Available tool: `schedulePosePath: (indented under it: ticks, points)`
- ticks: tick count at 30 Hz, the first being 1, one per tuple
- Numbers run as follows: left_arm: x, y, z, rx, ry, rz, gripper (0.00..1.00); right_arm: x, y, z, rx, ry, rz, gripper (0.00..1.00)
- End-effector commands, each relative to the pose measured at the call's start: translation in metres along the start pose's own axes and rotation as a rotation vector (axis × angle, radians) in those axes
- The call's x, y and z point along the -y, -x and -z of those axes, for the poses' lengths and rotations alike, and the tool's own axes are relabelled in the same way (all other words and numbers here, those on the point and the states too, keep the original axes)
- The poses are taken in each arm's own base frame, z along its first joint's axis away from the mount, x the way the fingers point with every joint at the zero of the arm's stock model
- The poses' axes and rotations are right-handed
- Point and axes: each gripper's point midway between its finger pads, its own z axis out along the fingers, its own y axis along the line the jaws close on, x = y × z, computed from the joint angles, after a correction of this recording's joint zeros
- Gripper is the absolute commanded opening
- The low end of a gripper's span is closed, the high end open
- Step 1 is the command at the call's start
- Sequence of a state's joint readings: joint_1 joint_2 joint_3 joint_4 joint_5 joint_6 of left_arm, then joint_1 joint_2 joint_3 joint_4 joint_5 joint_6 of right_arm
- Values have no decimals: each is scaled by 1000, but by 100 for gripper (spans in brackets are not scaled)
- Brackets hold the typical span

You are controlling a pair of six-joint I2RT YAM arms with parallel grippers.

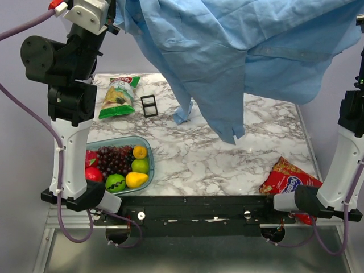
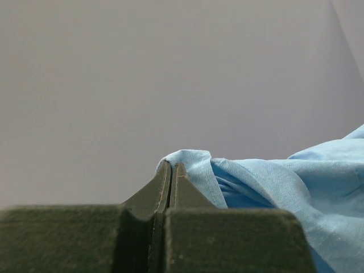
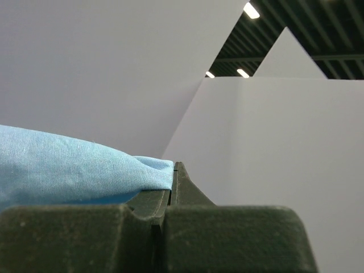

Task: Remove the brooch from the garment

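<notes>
Top: garment [image 1: 250, 51] hangs in the air above the table [image 1: 227, 165], strung wide across the upper view, tails dangling. Left wrist: left hand [image 2: 172, 168] pinching a fold of its cloth. Right wrist: right hand [image 3: 173, 170] clamped on a cloth edge.

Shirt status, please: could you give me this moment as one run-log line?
shirt: held up over marble table | left fingers: shut on shirt edge | right fingers: shut on shirt edge

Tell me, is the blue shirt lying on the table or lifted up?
Lifted. The shirt hangs spread over the table, and the wrist views show the left gripper and right gripper each shut on its cloth.
</notes>
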State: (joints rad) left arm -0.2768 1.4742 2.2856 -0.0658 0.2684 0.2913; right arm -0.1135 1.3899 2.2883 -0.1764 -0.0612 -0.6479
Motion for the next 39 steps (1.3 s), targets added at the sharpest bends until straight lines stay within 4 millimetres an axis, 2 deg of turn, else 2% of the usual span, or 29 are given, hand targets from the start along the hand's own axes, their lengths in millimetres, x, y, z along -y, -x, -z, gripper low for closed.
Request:
schedulePosePath:
  ticks: [1, 7, 10, 11, 12, 13, 15, 16, 17, 18, 19, 20, 21, 22, 23, 24, 25, 26, 27, 29, 30, 32, 33, 34, 35, 36, 37, 38, 39]
  points:
    - [-15, 78, 14, 168, 27, -71, 0, 51, 38, 22, 68, -171, 56, 0]
    - [-21, 129, 33, 266, 33, -46, 0, 61, 57, 43, 100, -184, 41, 0]
    - [-19, 145, 41, 292, 12, 8, 0, 68, 69, 55, 117, -197, 52, 0]
    - [-16, 148, 44, 294, -2, 14, 0, 72, 75, 61, 127, -200, 65, 0]
    - [-15, 147, 45, 285, -6, 16, 0, 65, 66, 61, 109, -183, 71, 0]
    - [-11, 130, 41, 247, -14, 20, 0, 60, 67, 62, 118, -159, 82, 0]
    - [-11, 118, 46, 200, 1, 17, 0, 52, 62, 68, 113, -124, 109, 0]
    - [-3, 84, 40, 124, -12, 17, 0, 34, 40, 65, 69, -81, 111, 0]
    - [-1, 78, 46, 102, -11, 11, 0, 27, 30, 66, 47, -61, 131, 0]
    - [4, 61, 48, 56, -17, 11, 0, 23, 27, 73, 41, -46, 141, 0]
    - [18, 17, 48, -39, -44, 24, 0, -2, -8, 73, -29, 7, 137, 1]
    - [22, 7, 55, -70, -46, 30, 0, -12, -23, 76, -64, 33, 143, 0]
    - [28, -16, 59, -128, -48, 45, 0, -29, -45, 82, -117, 75, 141, 0]
    - [46, -61, 67, -226, -80, 71, 0, -37, -54, 92, -142, 96, 133, 0]
    - [54, -79, 74, -272, -95, 77, 0, -72, -99, 104, -235, 176, 114, 0]
    - [65, -101, 82, -325, -114, 89, 0, -89, -119, 115, -284, 225, 104, 0]
    - [86, -145, 97, -419, -157, 114, 0, -105, -136, 125, -323, 269, 93, 0]
    - [97, -166, 106, -465, -180, 123, 0, -124, -157, 137, -371, 317, 78, 1]
    - [109, -188, 116, -516, -210, 133, 0, -153, -193, 158, -453, 386, 60, 0]
    - [143, -249, 147, -652, -282, 167, 0, -191, -236, 183, -555, 482, 31, 0]
    - [153, -269, 157, -692, -305, 171, 0, -219, -263, 206, -619, 563, 3, 0]
    - [180, -326, 187, -820, -350, 190, 0, -250, -292, 225, -682, 646, -30, 0]
    - [186, -343, 193, -846, -362, 184, 0, -275, -316, 237, -726, 717, -54, 0]
    - [192, -360, 199, -882, -371, 182, 0, -290, -331, 247, -762, 750, -70, 1]
    - [200, -389, 208, -947, -374, 175, 0, -298, -341, 249, -783, 766, -78, 0]
    - [201, -403, 210, -977, -367, 165, 0, -317, -367, 257, -849, 795, -98, 0]
    - [196, -411, 201, -989, -337, 152, 0, -318, -373, 246, -852, 777, -99, 1]
    - [203, -436, 208, -1053, -336, 154, 0, -322, -383, 242, -873, 769, -102, 0]
    - [200, -448, 213, -1109, -315, 148, 0, -324, -390, 238, -898, 759, -109, 1]
